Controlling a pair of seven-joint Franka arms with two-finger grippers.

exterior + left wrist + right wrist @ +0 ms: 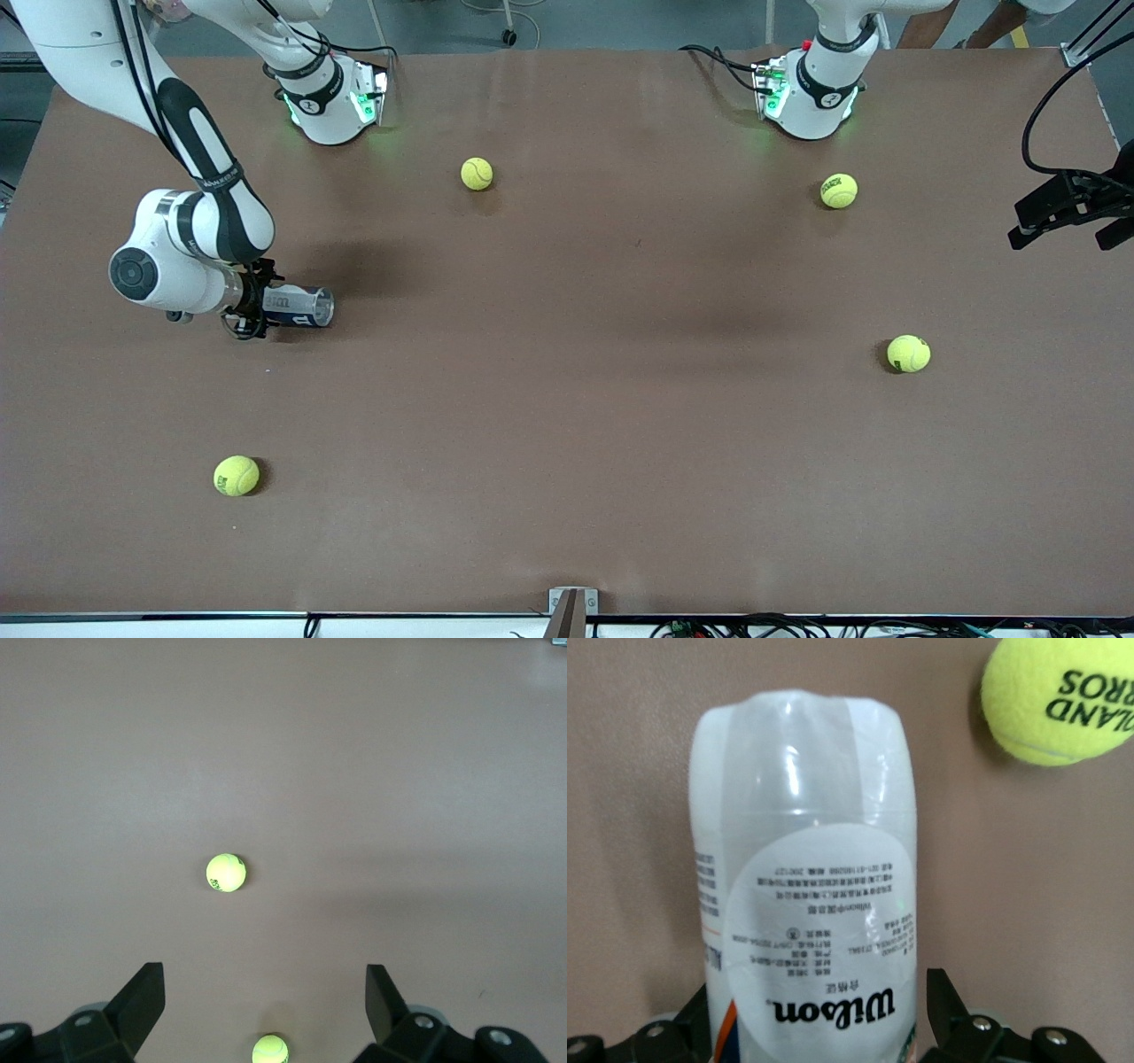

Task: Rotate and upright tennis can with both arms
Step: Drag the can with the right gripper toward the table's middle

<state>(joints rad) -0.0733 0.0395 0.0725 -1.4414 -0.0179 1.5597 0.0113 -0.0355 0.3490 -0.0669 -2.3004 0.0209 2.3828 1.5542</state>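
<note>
Clear plastic: your tennis can point(299, 307) lies on its side toward the right arm's end of the table point(567, 425), about midway between the edge where the bases stand and the edge nearest the front camera, its open mouth pointing toward the table's middle.
Right gripper: you have the right gripper point(252, 306) around the can's middle, low at the table.
Right fingers: in the right wrist view the can point(806, 895) fills the gap between the two black fingers point(950, 1010), which sit at its sides, still open but closing.
Left gripper: your left gripper point(1067, 208) waits up in the air over the edge at the left arm's end of the table.
Left fingers: spread wide in the left wrist view, the fingers point(142, 997) hold nothing and touch nothing.
Front view only: you see four tennis balls spread across the table, one point(236, 475) toward the front corner at the right arm's end.
Right wrist view only: the white Wilson label, and a tennis ball point(1059, 695) on the table past the can.
Left wrist view only: two balls on bare table, one point(226, 873) out ahead of the fingers, one point(270, 1050) between them.
</note>
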